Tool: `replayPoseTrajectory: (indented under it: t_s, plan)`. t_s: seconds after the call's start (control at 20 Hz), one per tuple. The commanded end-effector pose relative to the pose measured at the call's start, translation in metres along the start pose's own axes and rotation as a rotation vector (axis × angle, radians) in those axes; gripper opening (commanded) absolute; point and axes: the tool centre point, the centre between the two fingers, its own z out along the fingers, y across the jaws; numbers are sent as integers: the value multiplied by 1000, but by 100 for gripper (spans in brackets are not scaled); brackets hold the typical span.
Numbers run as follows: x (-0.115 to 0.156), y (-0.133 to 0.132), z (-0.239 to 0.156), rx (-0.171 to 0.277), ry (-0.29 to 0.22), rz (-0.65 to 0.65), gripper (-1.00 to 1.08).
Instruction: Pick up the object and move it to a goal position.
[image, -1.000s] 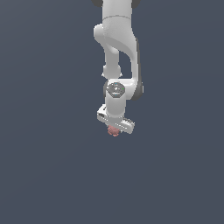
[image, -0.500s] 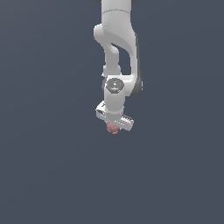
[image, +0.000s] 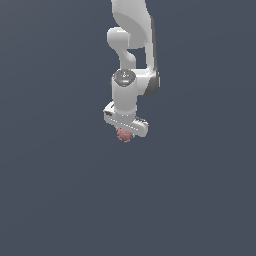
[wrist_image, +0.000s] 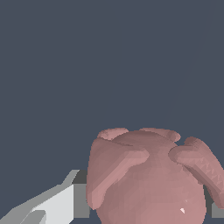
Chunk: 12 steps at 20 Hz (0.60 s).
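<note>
the gripper (image: 125, 132) fingers are mostly hidden, clamped around the object (image: 124, 135); the arm sits slightly higher than before

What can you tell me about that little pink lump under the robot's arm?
The pink lump is small, roundish and bumpy, pinkish-red with a matte look, a bit like a berry. In the wrist view it fills the foreground, showing raised ridges across its top. It sits directly beneath the white gripper bar, much narrower than it, between the jaws. A grey pad sits right beside it.
</note>
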Motion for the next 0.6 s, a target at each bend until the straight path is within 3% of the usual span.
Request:
replayPoseTrajectory:
  t_s: [0.0,0.55]
  plan:
    - [-5,11,-19,1,1,0,-100]
    - [-18,41,-74,0,0,1,-100]
